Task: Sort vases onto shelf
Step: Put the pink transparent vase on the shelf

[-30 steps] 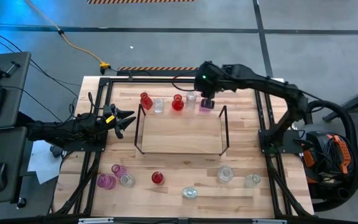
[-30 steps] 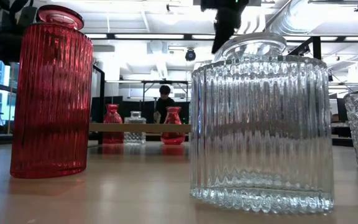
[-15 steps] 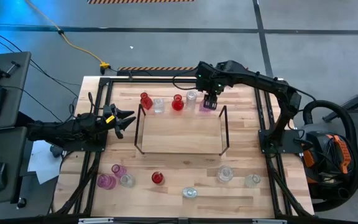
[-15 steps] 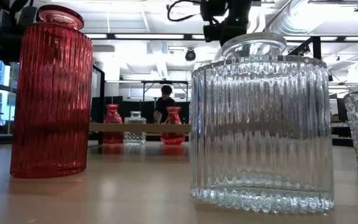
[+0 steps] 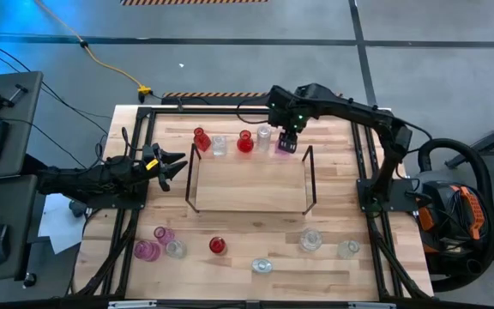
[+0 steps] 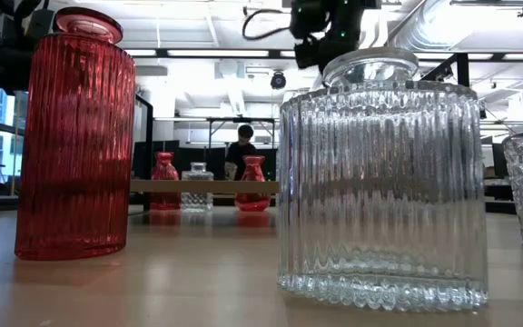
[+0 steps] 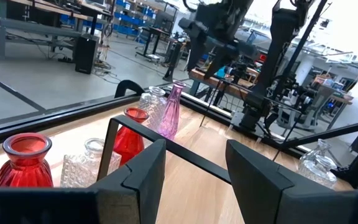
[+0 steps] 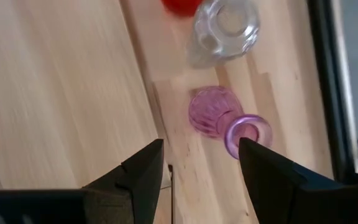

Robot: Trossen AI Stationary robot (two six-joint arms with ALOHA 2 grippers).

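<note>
At the left edge of the wooden bench (image 5: 333, 193) the left claw (image 5: 175, 167) waits with its fingers apart and nothing between them, pointing toward the shelf (image 5: 247, 184), whose light board sits mid-bench between two thin black wire end frames. Along the far side of the shelf stands a row of vases: a red vase (image 5: 201, 138) at the left end, then a clear faceted vase (image 5: 219, 145), a second red vase (image 5: 245, 142), a clear round vase (image 5: 264, 135) and, last on the right, a slim pink vase (image 5: 283, 145). The right claw (image 5: 288, 137) hangs just above that pink vase, open and holding nothing; in the right wrist view the vase's purple-pink body and flared mouth show upright on the wood between the two dark fingers, apart from both. Near the front edge of the bench more vases stand loose: two pink vases (image 5: 148, 247) and a clear one at the left, a small red vase (image 5: 217, 245), a clear vase (image 5: 262, 266), and two further clear vases (image 5: 310, 239) toward the right.
</note>
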